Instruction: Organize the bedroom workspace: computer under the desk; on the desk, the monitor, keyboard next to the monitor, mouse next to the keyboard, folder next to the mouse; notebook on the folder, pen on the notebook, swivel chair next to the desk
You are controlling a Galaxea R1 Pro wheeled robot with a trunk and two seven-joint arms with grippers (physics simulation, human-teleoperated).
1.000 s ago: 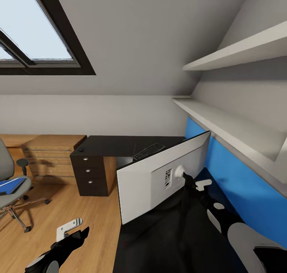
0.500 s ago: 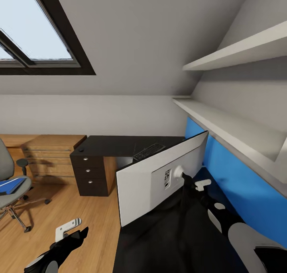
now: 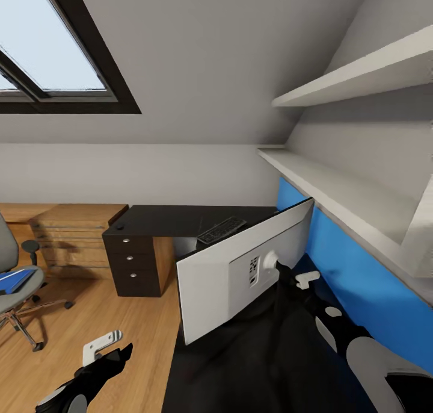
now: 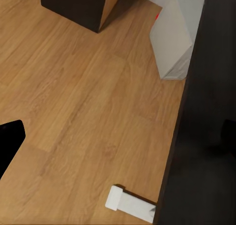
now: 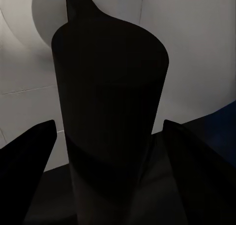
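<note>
- Step in hand, as I judge it: seating the monitor. The large flat widescreen monitor point(image 3: 240, 274), pale grey back toward the camera, stands tilted on the near wing of the long black L-shaped bench point(image 3: 180, 219).
- Right claw point(image 5: 110, 136): its two dark fingers sit either side of the monitor's black neck. Whether they actually clamp it, I cannot tell.
- Next move calls for setting the screen upright and square on its foot, then letting go cleanly. Risk: it tips off the bench edge.
- Flat black keyboard point(image 3: 221, 229) lies on the bench top just behind the monitor.
- Light grey tower computer point(image 4: 174, 40) stands on the floor beside the bench edge.
- Left claw point(image 3: 103, 345) hangs idle over the wood plank floor point(image 3: 90, 316), fingers apart.
- Grey padded swivel chair point(image 3: 13, 280) is well apart from the bench, with the bright blue folder point(image 3: 15, 279) on its seat.
- Room: sloping pale walls, dark-framed skylight point(image 3: 54, 58), white shelves point(image 3: 337, 190) over a blue wall panel point(image 3: 355, 268), wooden drawer chest point(image 3: 72, 238).
</note>
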